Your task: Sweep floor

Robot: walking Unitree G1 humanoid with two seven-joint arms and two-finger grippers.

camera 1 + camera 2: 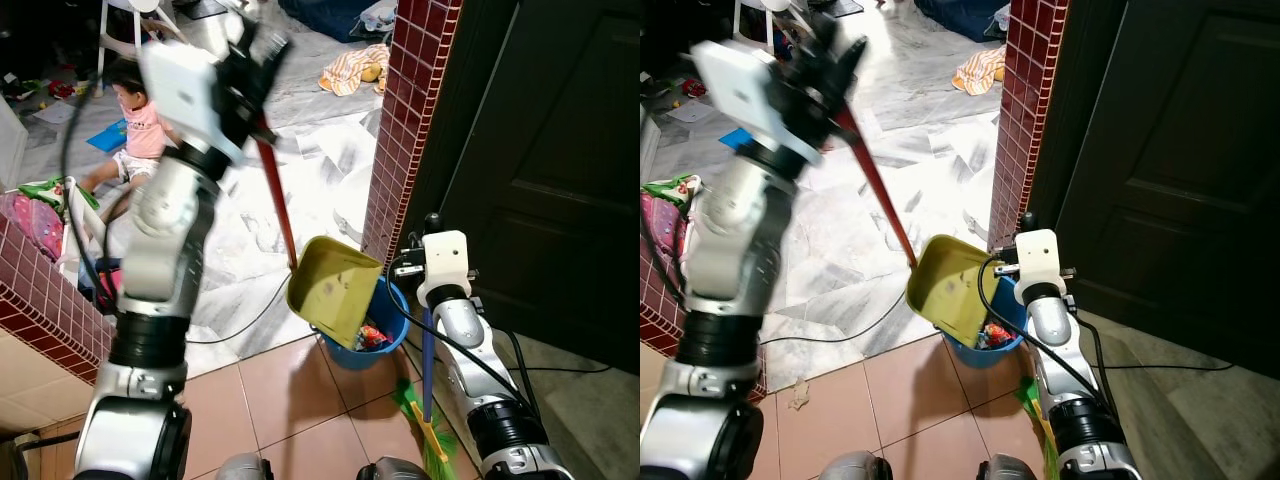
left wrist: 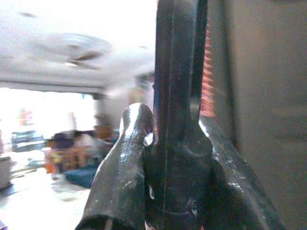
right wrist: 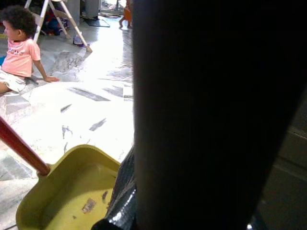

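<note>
- Marble floor (image 1: pixel 250 250) beyond, terracotta tiles close, red brick pillar (image 1: pixel 405 110) mid-frame.
- Child (image 1: pixel 140 125) sitting on floor far left.
- I see left claw (image 1: pixel 255 70) raised, pinching dustpan's red handle (image 1: pixel 280 205).
- Yellow dustpan (image 1: pixel 332 288) tilted over blue bin (image 1: pixel 370 335).
- Right claw (image 1: pixel 428 268) low by dark door (image 1: pixel 560 150), clamped on broom's purple stick (image 1: pixel 427 365); green bristles (image 1: pixel 432 440) on tiles.
</note>
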